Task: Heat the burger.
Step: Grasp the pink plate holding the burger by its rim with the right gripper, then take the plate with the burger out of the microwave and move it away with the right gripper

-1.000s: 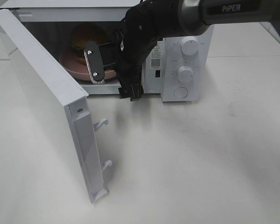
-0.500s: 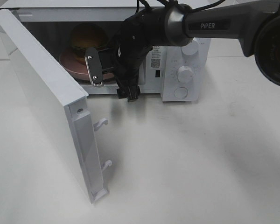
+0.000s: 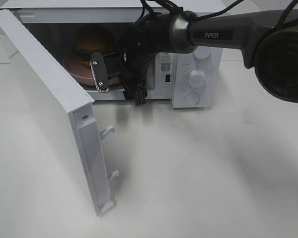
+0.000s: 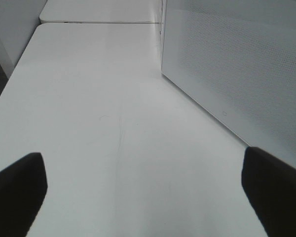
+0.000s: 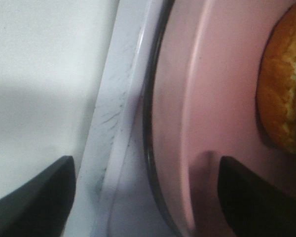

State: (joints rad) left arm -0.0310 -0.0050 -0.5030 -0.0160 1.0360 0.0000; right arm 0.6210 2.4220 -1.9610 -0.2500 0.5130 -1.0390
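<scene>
Sitting upright, dome up, the burger rests on a pink plate inside the microwave, just behind the right pincer (jaws apart, empty).

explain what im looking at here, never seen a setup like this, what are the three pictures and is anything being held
This is a robot with two arms, each ending in a grasping tool. The high view looks down on a white table with a microwave, its door swung open. Inside sits a burger on a pink plate. The right tool hangs at the opening, jaws apart, holding nothing. The other two pictures come from cameras on the wrists: the right one looks closely at the plate's rim and the bun, while the left one shows bare table beside the door. The left tool is open and empty.
</scene>
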